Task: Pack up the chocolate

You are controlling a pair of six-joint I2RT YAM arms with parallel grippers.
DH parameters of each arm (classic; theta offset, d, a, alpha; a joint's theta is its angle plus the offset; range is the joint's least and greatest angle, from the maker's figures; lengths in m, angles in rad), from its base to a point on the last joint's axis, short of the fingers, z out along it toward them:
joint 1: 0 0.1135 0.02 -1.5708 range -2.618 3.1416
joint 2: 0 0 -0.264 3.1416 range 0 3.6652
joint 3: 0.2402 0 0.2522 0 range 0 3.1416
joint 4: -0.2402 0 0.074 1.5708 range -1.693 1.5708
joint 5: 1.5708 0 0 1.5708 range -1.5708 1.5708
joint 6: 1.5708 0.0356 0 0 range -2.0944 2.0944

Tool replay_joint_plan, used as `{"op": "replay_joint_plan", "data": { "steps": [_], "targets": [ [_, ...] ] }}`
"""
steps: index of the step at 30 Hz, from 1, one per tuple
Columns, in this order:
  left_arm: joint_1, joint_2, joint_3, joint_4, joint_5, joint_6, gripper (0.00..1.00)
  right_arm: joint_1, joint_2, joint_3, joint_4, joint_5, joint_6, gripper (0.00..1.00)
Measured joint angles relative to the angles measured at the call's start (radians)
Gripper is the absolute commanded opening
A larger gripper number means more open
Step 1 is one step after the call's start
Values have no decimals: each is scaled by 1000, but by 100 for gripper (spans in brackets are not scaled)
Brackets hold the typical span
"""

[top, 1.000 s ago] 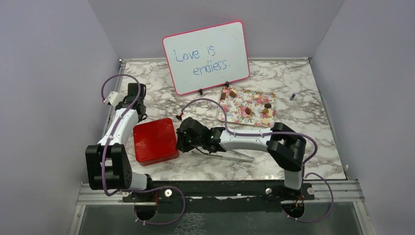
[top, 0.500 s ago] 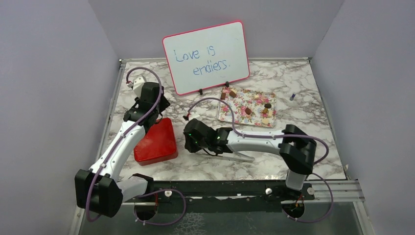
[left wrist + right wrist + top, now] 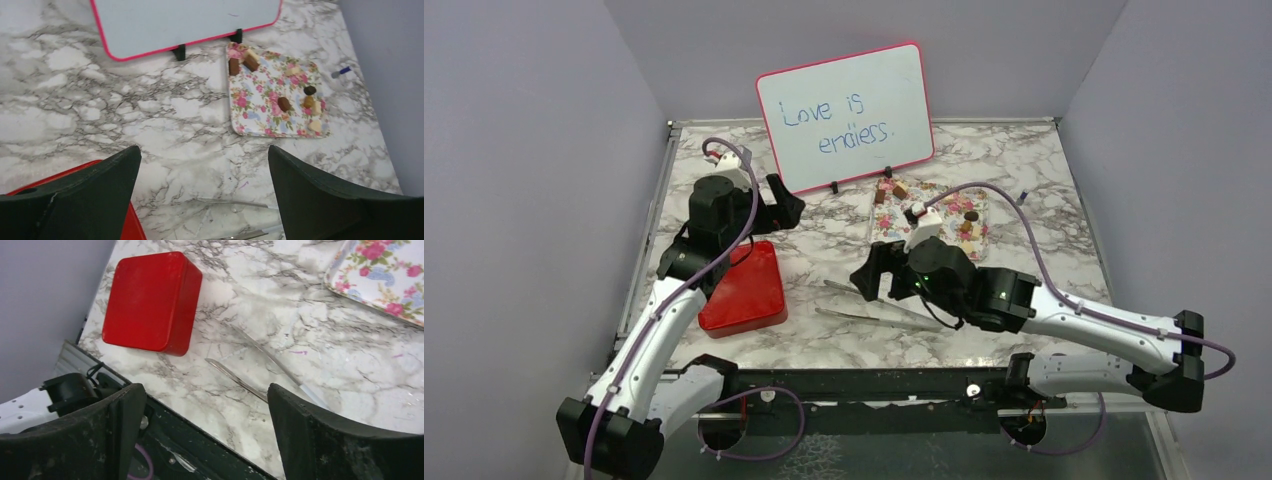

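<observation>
Marble table [image 3: 1024, 160] bears red box [image 3: 742, 290], floral tray [image 3: 260, 105], whiteboard [image 3: 844, 115], tongs [image 3: 272, 362].

Chocolate [image 3: 284, 104] on the tray [image 3: 255, 117], box [image 3: 150, 300] well to its left, tongs [image 3: 280, 367] in front, whiteboard [image 3: 844, 115] behind.

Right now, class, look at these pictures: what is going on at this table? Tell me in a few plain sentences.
Two robot arms are set to pack chocolate, but neither holds anything. The left gripper hangs open above the marble table, near the closed red box. The right gripper is open too, above metal tongs lying on the table. Every chocolate piece in view lies on the flowered tray.
</observation>
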Motion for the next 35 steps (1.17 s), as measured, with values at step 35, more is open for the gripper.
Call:
{"op": "replay_joint_plan", "data": {
  "steps": [35],
  "targets": [
    [-53, -198, -139, 125, 467, 171, 99, 0, -263, -82, -108, 231, -56, 100]
  ]
}}
